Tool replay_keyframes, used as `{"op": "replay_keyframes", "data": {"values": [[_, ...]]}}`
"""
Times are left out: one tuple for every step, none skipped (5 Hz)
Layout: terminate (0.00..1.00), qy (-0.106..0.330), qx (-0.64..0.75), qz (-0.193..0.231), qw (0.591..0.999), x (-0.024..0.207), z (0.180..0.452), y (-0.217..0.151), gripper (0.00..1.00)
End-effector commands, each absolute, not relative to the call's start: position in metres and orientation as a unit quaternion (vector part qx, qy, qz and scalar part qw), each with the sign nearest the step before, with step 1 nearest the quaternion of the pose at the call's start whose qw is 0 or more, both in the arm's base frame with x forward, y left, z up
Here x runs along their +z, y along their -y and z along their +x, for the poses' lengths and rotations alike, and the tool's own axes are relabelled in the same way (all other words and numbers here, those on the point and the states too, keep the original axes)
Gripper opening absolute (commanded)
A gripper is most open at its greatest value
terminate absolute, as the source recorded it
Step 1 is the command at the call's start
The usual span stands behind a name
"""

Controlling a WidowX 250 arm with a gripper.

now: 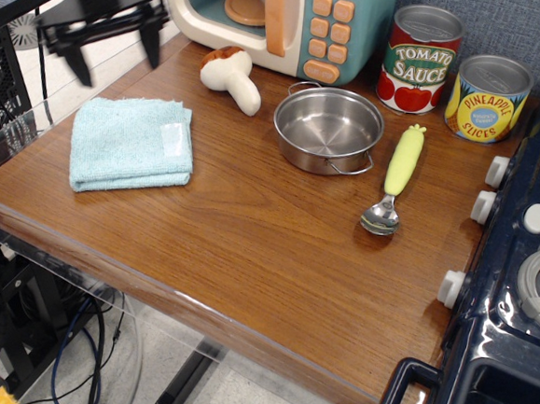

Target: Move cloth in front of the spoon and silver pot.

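The light-blue folded cloth point(131, 143) with a small white label lies flat on the left part of the wooden table. The silver pot point(328, 129) stands empty at the back middle. The spoon point(395, 177) with its yellow-green handle lies just right of the pot, bowl toward the front. My black gripper point(115, 59) hovers above and behind the cloth at the back left, motion-blurred. Its two fingers are spread apart and empty, not touching the cloth.
A toy mushroom point(231, 75) lies behind the cloth, left of the pot. A toy microwave point(285, 16) stands at the back. A tomato sauce can point(421, 59) and a pineapple can point(488, 97) stand at the back right. A toy stove point(526, 278) borders the right side.
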State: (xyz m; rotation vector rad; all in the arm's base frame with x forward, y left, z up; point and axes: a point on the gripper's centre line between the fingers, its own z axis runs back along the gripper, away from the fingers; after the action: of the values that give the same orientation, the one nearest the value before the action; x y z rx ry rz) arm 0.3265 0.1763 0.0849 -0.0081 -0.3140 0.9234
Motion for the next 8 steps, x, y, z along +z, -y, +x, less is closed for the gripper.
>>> {"op": "replay_keyframes", "data": {"values": [[0.0, 0.14, 0.461, 0.037, 0.875, 0.064, 0.308, -0.194, 1.0], [0.0, 0.113, 0.461, 0.037, 0.88, 0.05, 0.301, -0.188, 1.0], [0.0, 0.089, 0.463, 0.027, 0.882, 0.036, 0.3, -0.181, 1.0], [0.0, 0.085, 0.458, 0.031, 0.884, 0.031, 0.298, -0.172, 1.0], [0.0, 0.082, 0.451, 0.034, 0.888, 0.032, 0.296, -0.159, 1.0], [0.0, 0.084, 0.439, 0.03, 0.894, 0.033, 0.293, -0.145, 1.0], [0.0, 0.085, 0.425, 0.024, 0.901, 0.036, 0.287, -0.125, 1.0], [0.0, 0.081, 0.402, 0.016, 0.912, 0.036, 0.278, -0.1, 1.0]]}}
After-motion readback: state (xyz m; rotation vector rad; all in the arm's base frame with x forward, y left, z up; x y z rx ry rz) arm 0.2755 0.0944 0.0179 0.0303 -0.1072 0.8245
